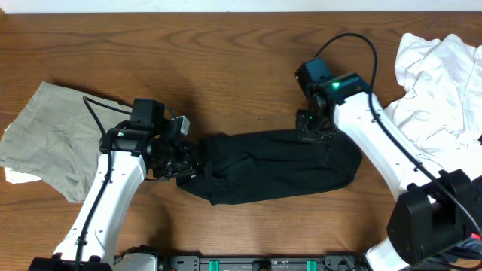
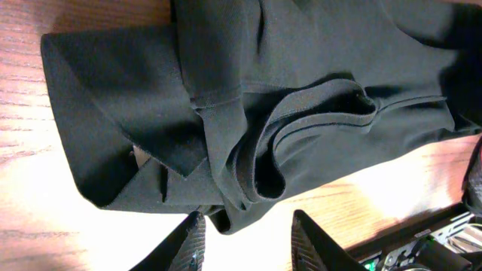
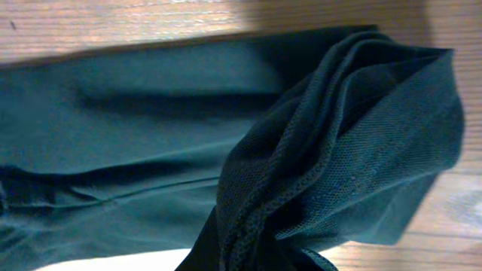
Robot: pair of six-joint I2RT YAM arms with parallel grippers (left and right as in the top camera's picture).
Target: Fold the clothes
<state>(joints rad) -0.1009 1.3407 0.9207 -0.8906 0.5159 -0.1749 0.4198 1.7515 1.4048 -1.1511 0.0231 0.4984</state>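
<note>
The soft black fabric shirt is plain black. In the right wrist view its knit shows a fine dotted weave with a slight blue-green tone. The crumpled khaki cloth garment is pale beige, without pattern. The crumpled white cloth garment is plain white. The brown wooden table has darker wavy grain lines. The left robot arm and the right robot arm are white with black joints.

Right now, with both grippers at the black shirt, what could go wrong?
1. The right gripper is shut on a thin pinch of the shirt. A pull may drag the folded band askew.
2. The left gripper has its jaws open with nothing between them. Closing may catch one loose layer or slip off.
3. The khaki garment lies right beside the left arm. A wide sweep could snag it.
</note>
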